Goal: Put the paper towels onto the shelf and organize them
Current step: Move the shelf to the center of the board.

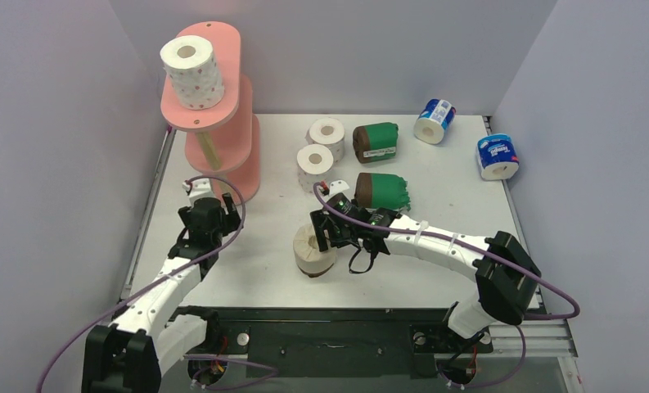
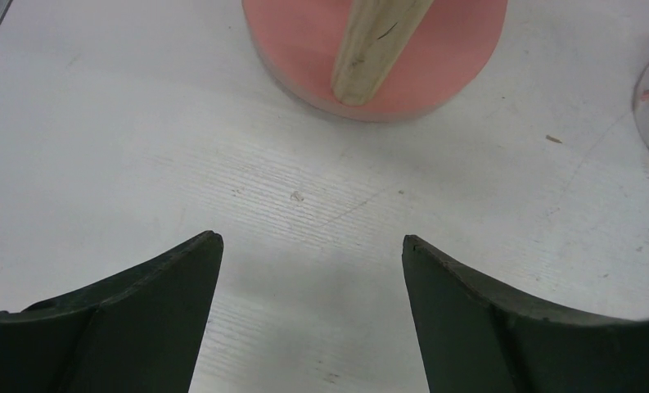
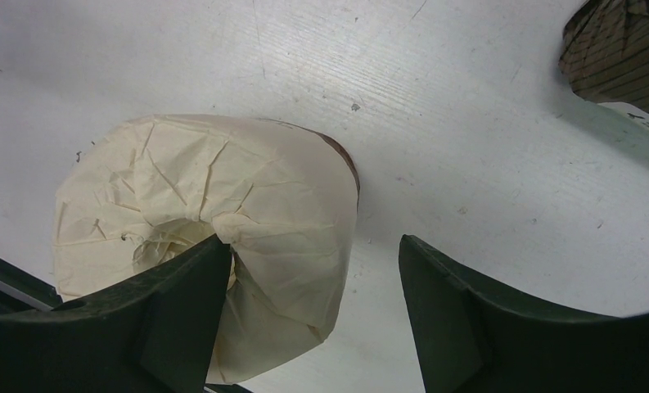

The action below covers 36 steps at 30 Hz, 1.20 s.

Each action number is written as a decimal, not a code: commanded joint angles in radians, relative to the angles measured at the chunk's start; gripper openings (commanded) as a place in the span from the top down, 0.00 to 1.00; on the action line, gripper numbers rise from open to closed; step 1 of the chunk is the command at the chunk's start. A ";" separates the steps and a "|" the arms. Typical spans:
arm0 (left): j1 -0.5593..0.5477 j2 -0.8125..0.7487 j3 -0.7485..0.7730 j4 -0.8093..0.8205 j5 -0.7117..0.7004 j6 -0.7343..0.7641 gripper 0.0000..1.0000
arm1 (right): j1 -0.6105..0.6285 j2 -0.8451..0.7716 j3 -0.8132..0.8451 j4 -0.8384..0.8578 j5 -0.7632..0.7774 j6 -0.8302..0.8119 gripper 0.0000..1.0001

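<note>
Seven paper towels are waiting to be sorted and only one is sitting in place, which by my reading puts the job near its start. Largest in the scene, the table (image 1: 263, 262) is carrying everything, and the shelf (image 1: 223, 41) is standing at its far left, salmon-pink boards stacked on pale posts. The top dotted roll (image 1: 191, 72) is resting upright on the highest board, perhaps to leave the lower tiers free for the rest. The left arm is reaching toward the shelf's foot, its left gripper (image 2: 311, 239) hanging spread and empty over bare table just short of the bottom board and a wooden post (image 2: 374, 45), probably to keep out of the other arm's way. The right arm is stretching across to the cream roll (image 1: 314, 250), which is standing on end near the front, well apart from the shelf. The right gripper (image 3: 313, 241) is poised over that roll's wall with jaws apart: one finger (image 3: 141, 327) is hovering above the roll's top, beside the hollow core, while the other finger (image 3: 509, 327) is hanging outside, clear of the paper, so nothing is being pinched yet. A pinch on the wall looks like the intended hold, since the whole roll seems too broad to span. Mid-table, the far dotted roll (image 1: 327, 133) and near dotted roll (image 1: 314, 162) are standing close together, the far green roll (image 1: 376, 142) and near green roll (image 1: 382, 190) are lying on their sides just beside them, and the far blue-white roll (image 1: 434, 120) and right blue-white roll (image 1: 498, 156) are lying toward the far right. The cream roll's wrapper is showing heavy crumpling, its creases tucking down into the core, with a dark brown edge peeking out along one side.
</note>
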 commanded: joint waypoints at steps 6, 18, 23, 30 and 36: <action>0.027 0.026 0.052 0.201 0.061 0.171 0.21 | -0.014 -0.084 -0.015 0.018 -0.001 -0.031 0.29; 0.030 -0.223 0.110 0.260 0.112 0.230 0.20 | -0.033 -0.052 -0.025 0.028 -0.021 -0.031 0.30; 0.043 -0.129 0.205 0.327 0.145 0.262 0.20 | -0.033 -0.062 -0.030 0.029 -0.019 -0.025 0.29; 0.098 -0.028 0.226 0.393 0.200 0.260 0.22 | -0.034 -0.073 -0.037 0.027 -0.016 -0.027 0.29; 0.143 0.030 0.228 0.446 0.225 0.240 0.25 | -0.039 -0.076 -0.040 0.030 -0.020 -0.031 0.30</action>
